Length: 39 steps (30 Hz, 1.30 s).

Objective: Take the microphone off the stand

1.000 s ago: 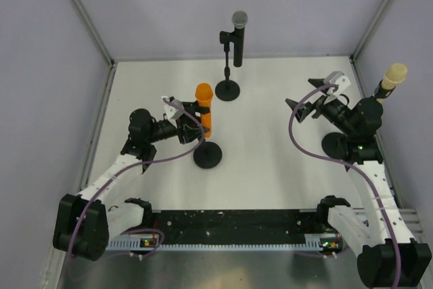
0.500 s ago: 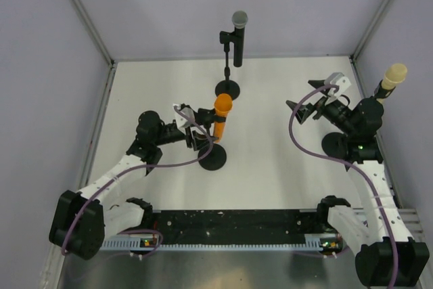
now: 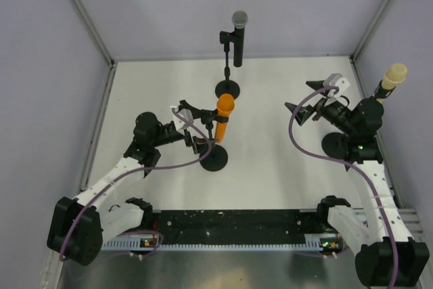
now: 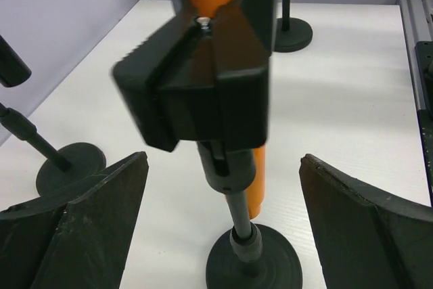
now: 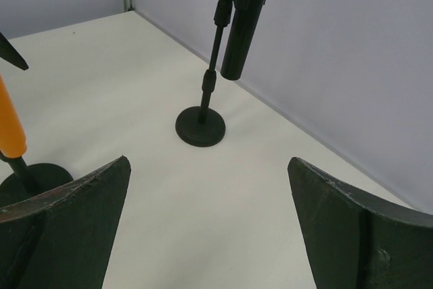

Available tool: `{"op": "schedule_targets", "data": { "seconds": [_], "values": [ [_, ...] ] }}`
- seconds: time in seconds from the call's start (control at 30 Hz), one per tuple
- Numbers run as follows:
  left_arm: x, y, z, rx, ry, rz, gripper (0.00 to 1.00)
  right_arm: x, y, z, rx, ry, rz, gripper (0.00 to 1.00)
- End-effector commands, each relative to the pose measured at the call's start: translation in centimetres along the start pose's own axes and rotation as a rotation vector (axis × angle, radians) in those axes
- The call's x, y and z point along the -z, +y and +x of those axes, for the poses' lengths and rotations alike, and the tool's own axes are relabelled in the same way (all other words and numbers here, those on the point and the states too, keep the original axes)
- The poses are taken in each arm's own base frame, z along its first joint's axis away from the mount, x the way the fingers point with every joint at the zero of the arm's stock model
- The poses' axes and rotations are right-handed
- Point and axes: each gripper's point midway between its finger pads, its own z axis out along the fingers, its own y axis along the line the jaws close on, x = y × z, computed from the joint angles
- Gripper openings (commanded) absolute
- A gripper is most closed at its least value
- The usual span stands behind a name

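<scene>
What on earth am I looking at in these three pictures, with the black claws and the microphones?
It is a robot with two arms, left arm and right arm, bolted at the near edge of a white table. The wide picture looks down from above and behind them. The other two come from a small camera on each wrist, so the dark wedges at the bottom are that arm's own fingers. Three microphones stand on the table: an orange microphone clipped in its stand, a black microphone at the back, and a beige-headed microphone on the right. The left gripper is open, facing the orange microphone without touching it. The right gripper is open too. Neither holds anything.
</scene>
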Motion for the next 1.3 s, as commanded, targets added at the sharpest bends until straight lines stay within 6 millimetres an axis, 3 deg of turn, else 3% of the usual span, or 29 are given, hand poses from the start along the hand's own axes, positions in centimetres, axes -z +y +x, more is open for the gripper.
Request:
{"op": "schedule_targets", "data": {
  "seconds": [0.0, 0.5, 0.67, 0.9, 1.07, 1.23, 1.27],
  "values": [
    [0.3, 0.5, -2.1, -0.073, -0.028, -0.020, 0.99, 0.2, 0.3, -0.9, 0.032, -0.040, -0.022, 0.99],
    [0.8, 0.8, -2.8, -0.087, -0.009, -0.037, 0.99, 0.3, 0.4, -0.8, 0.040, -0.034, -0.026, 0.99],
    [1.5, 0.8, -3.4, -0.105, 0.060, -0.031, 0.99, 0.4, 2.3, -0.8, 0.057, -0.018, -0.144, 0.99],
    [3.3, -1.3, -3.7, -0.146, 0.181, 0.049, 0.99, 0.8, 4.4, -0.5, 0.051, 0.002, -0.278, 0.99],
    [4.5, -0.3, -5.0, -0.183, 0.230, -0.040, 0.99, 1.2, 5.4, -1.6, 0.049, 0.005, -0.344, 0.99],
    [5.8, 1.7, -7.3, -0.209, 0.252, -0.187, 0.99, 0.8, 5.6, -4.5, 0.034, 0.006, -0.396, 0.99],
    [6.0, 1.9, -7.9, -0.212, 0.257, -0.200, 0.99, 0.4, 6.4, -5.4, 0.033, 0.005, -0.435, 0.99]
  ]
}}
